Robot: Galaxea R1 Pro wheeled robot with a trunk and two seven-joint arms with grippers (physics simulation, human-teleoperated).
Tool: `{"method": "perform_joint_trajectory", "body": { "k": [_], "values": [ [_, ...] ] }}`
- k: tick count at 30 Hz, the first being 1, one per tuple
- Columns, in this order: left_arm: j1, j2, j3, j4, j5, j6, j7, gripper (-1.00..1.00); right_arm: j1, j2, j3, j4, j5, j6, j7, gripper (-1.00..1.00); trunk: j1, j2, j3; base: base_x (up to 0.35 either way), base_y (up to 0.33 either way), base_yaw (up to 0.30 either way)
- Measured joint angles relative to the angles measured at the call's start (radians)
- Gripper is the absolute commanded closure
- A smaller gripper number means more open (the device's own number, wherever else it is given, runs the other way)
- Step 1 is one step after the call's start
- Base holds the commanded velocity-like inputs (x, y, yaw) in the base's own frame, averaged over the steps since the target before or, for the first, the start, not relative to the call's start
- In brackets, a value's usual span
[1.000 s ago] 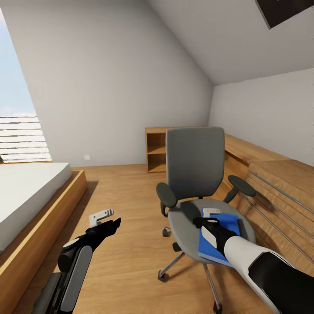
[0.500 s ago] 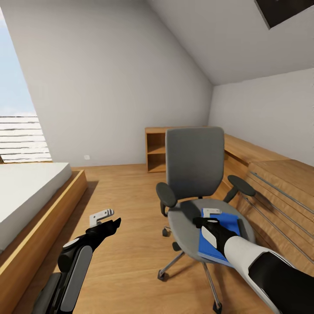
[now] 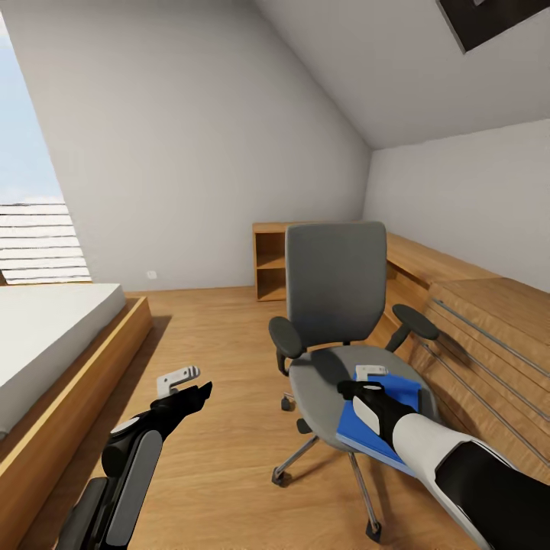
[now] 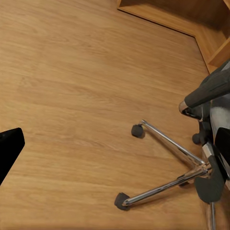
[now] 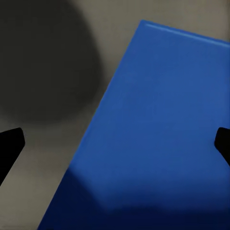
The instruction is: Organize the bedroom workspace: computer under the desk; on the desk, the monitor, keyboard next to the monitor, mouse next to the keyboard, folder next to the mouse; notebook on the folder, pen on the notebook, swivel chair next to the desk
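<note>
Two arms in frame, one task item in reach.

Item 1: folder [image 3: 380, 424], bright blue, flat on the seat of the swivel chair [image 3: 336, 290], toward the seat's 4 o'clock side. Not yet lifted; in the right wrist view the folder [image 5: 158, 139] lies against grey upholstery.

Item 2: right gripper [image 3: 367, 380], poised directly over the folder. Fingers spread, one dark tip at each edge of the wrist view with the blue cover between them, pinching nothing. Contact with the cover probably already made, though the head view is too coarse to be sure.

Item 3: left gripper [image 3: 183, 382], idle over bare wood floor [image 4: 72, 72] at the chair's 9 o'clock. Fingers parted, empty.

Item 4: bed [image 3: 46, 344], at 9 o'clock of the room; light wood shelf unit [image 3: 271, 263] behind the chair at 12 o'clock.

Status: folder transfer at the grasp stage. Judged outstanding: folder to desk, notebook and pen stacked, chair positioned.
</note>
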Motion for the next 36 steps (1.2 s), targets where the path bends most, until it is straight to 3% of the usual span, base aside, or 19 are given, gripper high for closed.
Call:
{"method": "perform_joint_trajectory", "body": {
  "k": [8, 36],
  "values": [
    [0.000, 0.000, 0.000, 0.001, 0.000, 0.001, 0.000, -1.00, -0.001, 0.000, -0.002, 0.001, -0.002, 0.000, 0.000, -1.00, 0.000, 0.000, 0.000, 0.000, 0.000, 0.000],
    [0.000, -0.002, 0.000, 0.001, 0.000, 0.002, 0.000, -1.00, 0.000, 0.001, -0.008, 0.001, -0.006, -0.001, -0.001, -1.00, -0.107, 0.196, 0.088, 0.000, 0.000, 0.000]
  ]
}}
